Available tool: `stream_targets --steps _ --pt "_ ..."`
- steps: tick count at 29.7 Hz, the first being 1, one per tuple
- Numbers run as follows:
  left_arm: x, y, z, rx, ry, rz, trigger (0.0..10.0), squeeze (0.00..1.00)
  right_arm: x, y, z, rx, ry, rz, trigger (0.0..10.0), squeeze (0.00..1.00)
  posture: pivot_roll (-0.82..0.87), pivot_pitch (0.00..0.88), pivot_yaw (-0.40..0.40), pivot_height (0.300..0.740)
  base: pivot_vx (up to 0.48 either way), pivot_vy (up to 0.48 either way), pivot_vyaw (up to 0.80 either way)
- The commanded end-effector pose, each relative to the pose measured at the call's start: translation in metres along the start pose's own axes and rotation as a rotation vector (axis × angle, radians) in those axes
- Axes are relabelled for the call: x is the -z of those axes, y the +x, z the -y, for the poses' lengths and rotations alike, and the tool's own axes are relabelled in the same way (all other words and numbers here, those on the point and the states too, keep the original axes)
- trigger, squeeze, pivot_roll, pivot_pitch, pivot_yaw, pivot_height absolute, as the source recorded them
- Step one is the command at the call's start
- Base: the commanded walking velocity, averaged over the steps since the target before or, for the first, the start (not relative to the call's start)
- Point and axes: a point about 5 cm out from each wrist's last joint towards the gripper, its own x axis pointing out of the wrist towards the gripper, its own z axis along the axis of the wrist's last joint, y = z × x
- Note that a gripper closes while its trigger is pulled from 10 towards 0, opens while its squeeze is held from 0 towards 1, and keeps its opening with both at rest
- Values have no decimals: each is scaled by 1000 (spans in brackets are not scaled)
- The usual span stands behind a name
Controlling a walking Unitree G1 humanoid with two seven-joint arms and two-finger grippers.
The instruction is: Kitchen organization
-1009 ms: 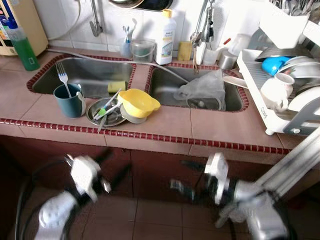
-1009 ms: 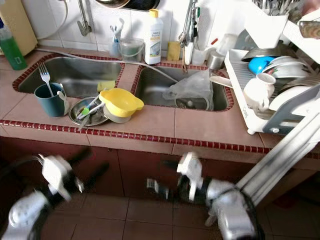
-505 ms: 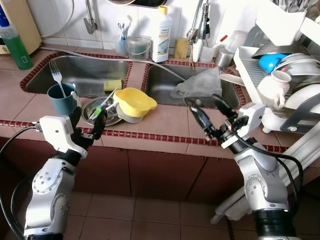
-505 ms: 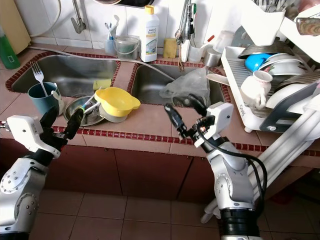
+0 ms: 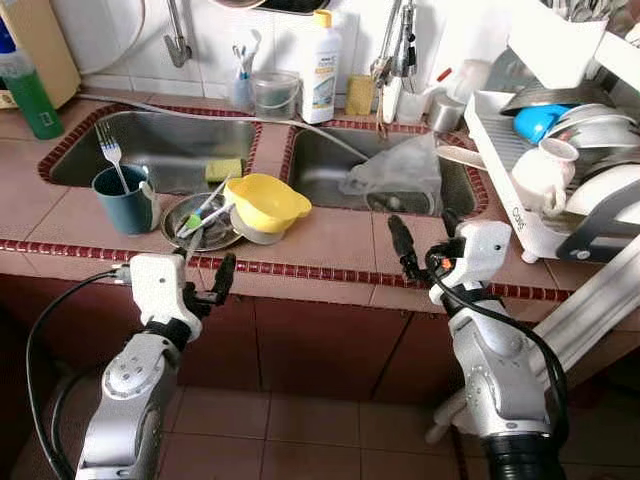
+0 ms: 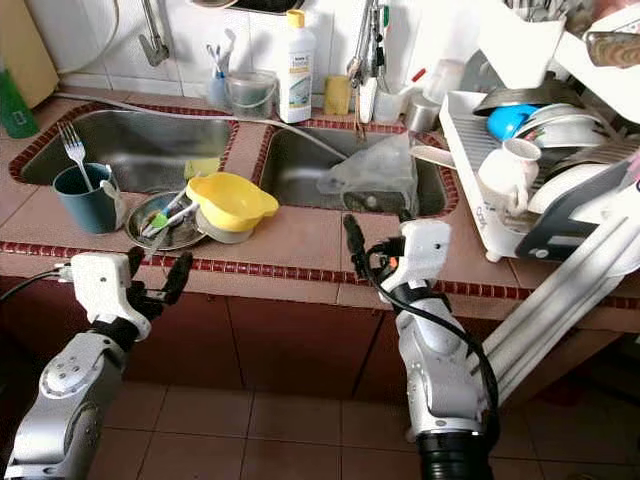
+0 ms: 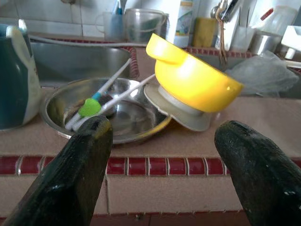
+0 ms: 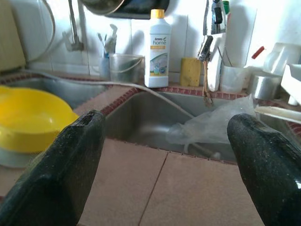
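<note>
While both arms are raised in front of the tiled counter [image 5: 330, 245], neither gripper holds anything. With the yellow bowl [image 5: 263, 201] as the landmark: it sits tilted on the counter strip in front of the divider between the two sinks, resting on a pale saucer-like base and touching the rim of a steel plate [image 5: 200, 225] just to its left. Several white-handled utensils [image 7: 101, 96], one with a green tip, lie in that plate and lean toward the bowl. Farther left of the bowl stands a teal mug [image 5: 125, 200] with a fork [image 5: 113, 152] upright in it. Behind and left of the bowl is the left sink [image 5: 150, 150], where a yellow sponge [image 5: 222, 169] lies near its right wall. Behind and right of the bowl is the right sink [image 5: 335, 165], with a crumpled clear plastic bag [image 5: 400, 175] over it. Straight behind the bowl, against the wall, stands a white bottle [image 5: 319, 68] of cleaner beside a clear container [image 5: 271, 95]. Well to the right of the bowl, a white dish rack [image 5: 560, 170] holds a white cup [image 5: 545, 172], plates and a blue bowl [image 5: 535, 120].

The left gripper [image 5: 205, 280] hangs below and in front of the bowl, just off the counter's red-edged front, its fingers [image 7: 77, 165] spread wide. The right gripper [image 5: 415, 250] sits to the right of the bowl, over the counter's front edge before the right sink, its fingers [image 8: 70, 160] likewise spread apart
</note>
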Motion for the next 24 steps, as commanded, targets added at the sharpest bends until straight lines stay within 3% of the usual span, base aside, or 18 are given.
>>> stream_targets --steps 1,5,11,24 --pt "-8 6 -3 -3 -13 3 10000 0 -3 2 6 46 -44 -6 10000 0 1 0 -25 740 0 0 0" --pt "-15 7 -2 -56 -10 50 10000 0 -4 1 8 80 -17 -33 10000 0 -3 0 -22 740 0 0 0" --pt "-17 6 15 -11 -23 64 10000 0 -4 -1 -6 11 0 -2 10000 0 2 0 -25 740 0 0 0" --pt "-29 21 15 50 43 89 10000 0 -17 11 -3 -14 -27 50 10000 0 1 0 -30 740 0 0 0"
